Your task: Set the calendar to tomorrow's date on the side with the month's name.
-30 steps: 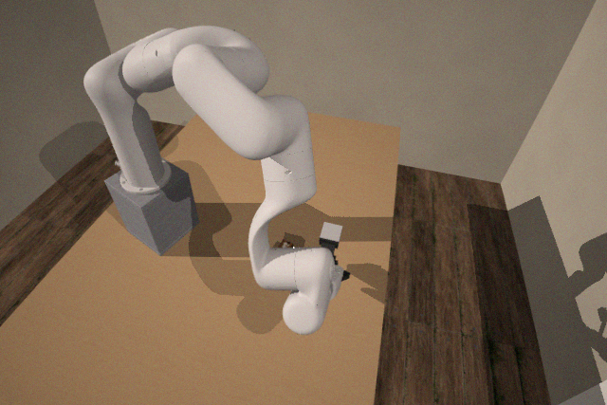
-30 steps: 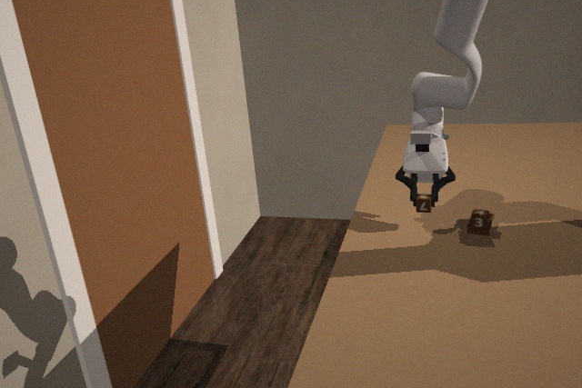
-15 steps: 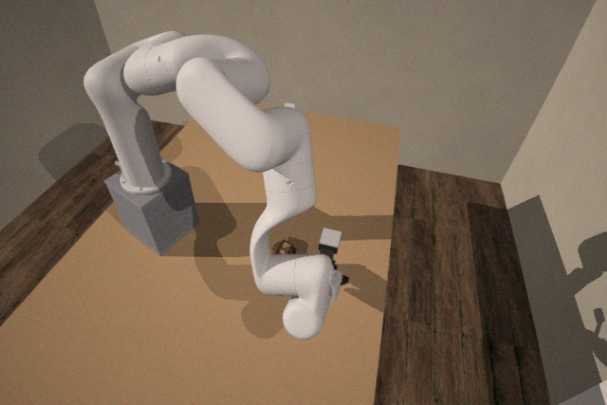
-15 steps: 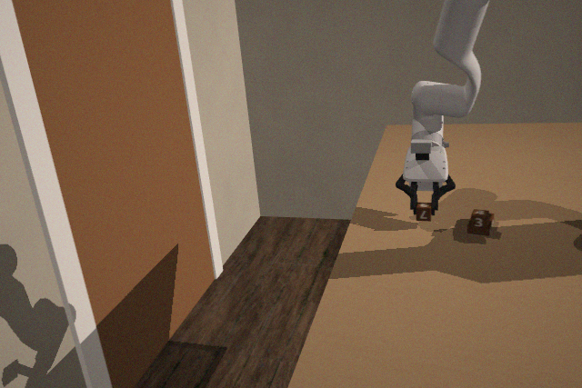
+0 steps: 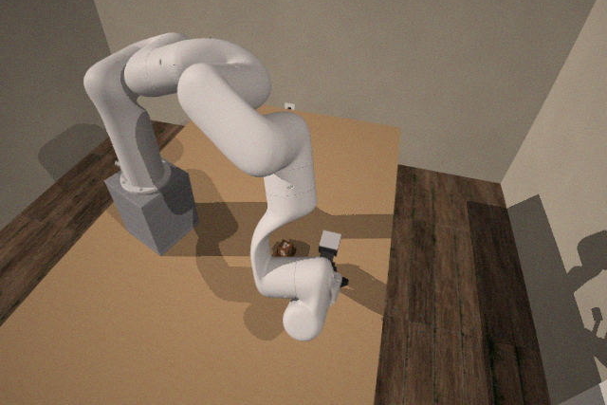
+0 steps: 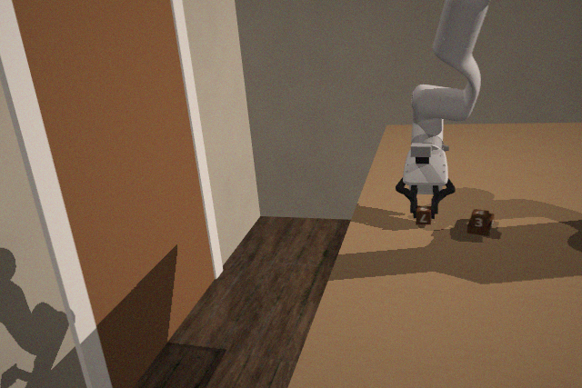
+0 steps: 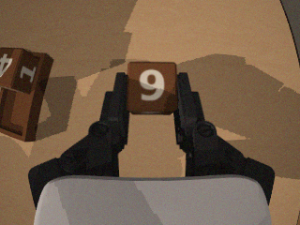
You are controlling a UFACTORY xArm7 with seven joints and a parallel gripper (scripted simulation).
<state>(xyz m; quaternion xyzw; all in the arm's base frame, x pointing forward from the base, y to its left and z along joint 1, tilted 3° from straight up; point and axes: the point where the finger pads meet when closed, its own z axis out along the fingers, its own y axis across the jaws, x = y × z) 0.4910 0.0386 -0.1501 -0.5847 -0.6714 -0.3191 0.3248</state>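
Observation:
My gripper (image 6: 424, 213) (image 7: 151, 87) is shut on a brown cube (image 6: 423, 215) (image 7: 152, 88), with a finger on either side. In the wrist view its top face reads 9, upright; in the exterior view a side face shows a 7 that looks turned over. It seems to hang low over the table; the exact gap is unclear. The other brown cube (image 5: 285, 247) (image 6: 478, 222) (image 7: 16, 70) sits in one end of the brown tray (image 7: 40, 96), showing 4 and 1 in the wrist view and 3 in the exterior view. The tray's other half is empty. The month's name is not visible.
The tan table (image 5: 195, 341) (image 6: 446, 336) ends at an edge beyond the gripper, above a dark wood floor (image 5: 431, 267) (image 6: 277, 271). The tray lies to the left of the gripper in the wrist view. The arm's grey base (image 5: 152, 214) stands at the far left in the top view.

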